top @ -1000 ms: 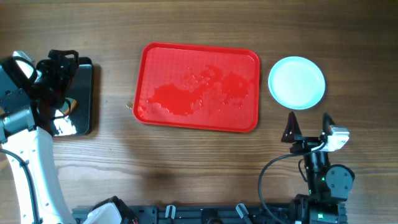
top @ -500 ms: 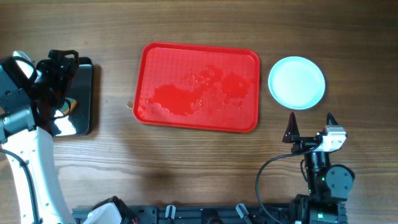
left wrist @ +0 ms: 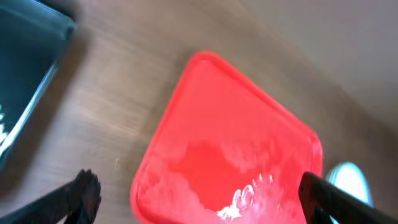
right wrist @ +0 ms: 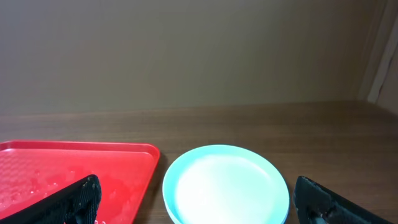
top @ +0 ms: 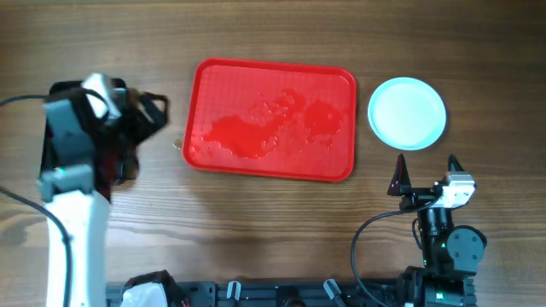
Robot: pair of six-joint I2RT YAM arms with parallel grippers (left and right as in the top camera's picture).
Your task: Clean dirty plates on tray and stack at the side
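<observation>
As you look from overhead, tray (top: 273,119): centre, wet-smeared.
Plate (top: 407,112): right of it, on table (top: 273,230).
Left claw (left wrist: 196,196): wide.
Right claw (top: 424,168): wide.

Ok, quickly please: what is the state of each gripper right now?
Left gripper: open, holding nothing.
Right gripper: open, holding nothing.

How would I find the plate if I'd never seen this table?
Find the big red tray in the middle of the wooden table. Just past its right end, on bare wood, sits the plate. It is the only round, pale aqua thing; the tray is red and rectangular.
</observation>
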